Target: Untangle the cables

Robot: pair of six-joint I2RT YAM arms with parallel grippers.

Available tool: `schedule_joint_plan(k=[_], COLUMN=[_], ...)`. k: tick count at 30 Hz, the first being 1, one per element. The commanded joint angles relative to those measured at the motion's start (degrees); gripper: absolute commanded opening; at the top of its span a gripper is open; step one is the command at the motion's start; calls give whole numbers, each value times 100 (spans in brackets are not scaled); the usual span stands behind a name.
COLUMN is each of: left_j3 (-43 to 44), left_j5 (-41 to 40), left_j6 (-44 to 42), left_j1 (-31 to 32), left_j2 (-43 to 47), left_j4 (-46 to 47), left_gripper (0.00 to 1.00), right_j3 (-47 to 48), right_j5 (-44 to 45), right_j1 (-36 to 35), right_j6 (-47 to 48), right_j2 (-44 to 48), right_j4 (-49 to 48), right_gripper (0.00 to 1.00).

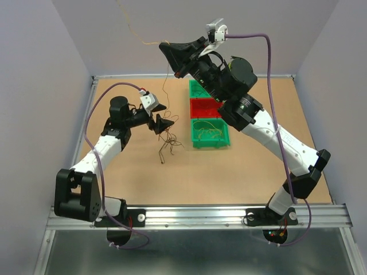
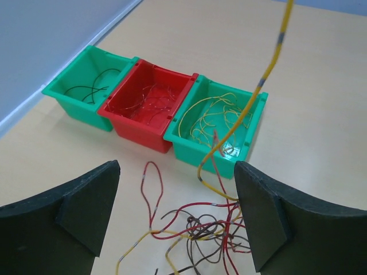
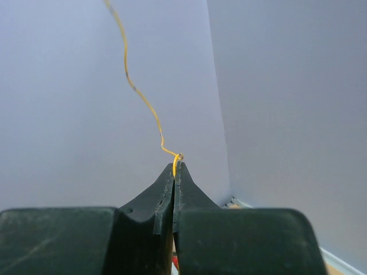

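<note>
Two claws are in view. The right claw (image 3: 175, 166) is clenched on one yellow cable (image 3: 143, 100), raised high above the far side of the bench (image 1: 241, 177). The cable's free end curls upward past the fingertips. Its other length hangs down to the tangle of cables (image 1: 168, 143).

The left claw (image 2: 175, 169) is released, its jaws spread wide, grasping nothing. It hovers just beside the tangle, which hangs above the bench near three bins. The tangle's red, dark and yellow strands are too entwined to count.

The three bins sit touching in one row:
- The far green bin (image 2: 80, 112) holds dark cables.
- The red bin (image 2: 135, 129) holds reddish cables.
- The near green bin (image 2: 200, 150) holds yellow cables.
</note>
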State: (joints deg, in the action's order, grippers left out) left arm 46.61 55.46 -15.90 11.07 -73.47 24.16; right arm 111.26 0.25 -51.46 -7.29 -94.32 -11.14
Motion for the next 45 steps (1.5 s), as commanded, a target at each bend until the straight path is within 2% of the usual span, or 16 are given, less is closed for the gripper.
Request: schedule_joint_plan(k=[1, 2, 5, 7, 8, 9, 12, 15, 18, 21, 31, 38, 45], left_j3=[498, 568, 639, 717, 761, 788, 1146, 1648, 1851, 1869, 1684, 2019, 2106], left_j5=[395, 108, -402, -1420, -1946, -2865, -3330, -3419, -3349, -3358, -3709, -2867, -2672], left_j6=[342, 403, 168, 53, 61, 217, 368, 552, 789, 895, 966, 1414, 1564], left_j1=[9, 61, 79, 80, 79, 45, -297, -526, -904, -1228, -1642, -2232, -2390], left_j2=[-334, -413, -738, -1010, -1081, -1160, -1816, -2362, -2566, -2584, -2338, -2690, -2848], left_j4=[633, 625, 362, 29, -60, -96, -576, -1044, -1080, -1046, -790, -1063, -1063], left_gripper=[86, 77, 69, 64, 63, 61, 61, 59, 57, 57, 60, 61, 62], right_j3=[53, 62, 18, 1, 1, 9, -8, -43, -332, -709, -1220, -1757, -1994], right_j5=[72, 89, 212, 440, 484, 580, 721, 959, 1205, 1372, 2128, 2444, 2769], right_j1=[-31, -39, -39, -39, -31, -39, -39, -39, -39, -31, -39, -31, -31], right_j6=[-246, -264, -273, -203, -151, -124, 43, 192, 333, 456, 1010, 1238, 1590], right_j2=[-16, -33, -16, 28, 45, 72, 238, 379, 660, 932, 1539, 2163, 2392], right_j4=[-1144, -1293, -1592, -1856, -1927, -2023, -2200, -2191, -2191, -2174, -2173, -2138, -2121], right_gripper=[1, 1, 1, 1, 1, 1, 0, 0, 0, 0, 1, 0, 0])
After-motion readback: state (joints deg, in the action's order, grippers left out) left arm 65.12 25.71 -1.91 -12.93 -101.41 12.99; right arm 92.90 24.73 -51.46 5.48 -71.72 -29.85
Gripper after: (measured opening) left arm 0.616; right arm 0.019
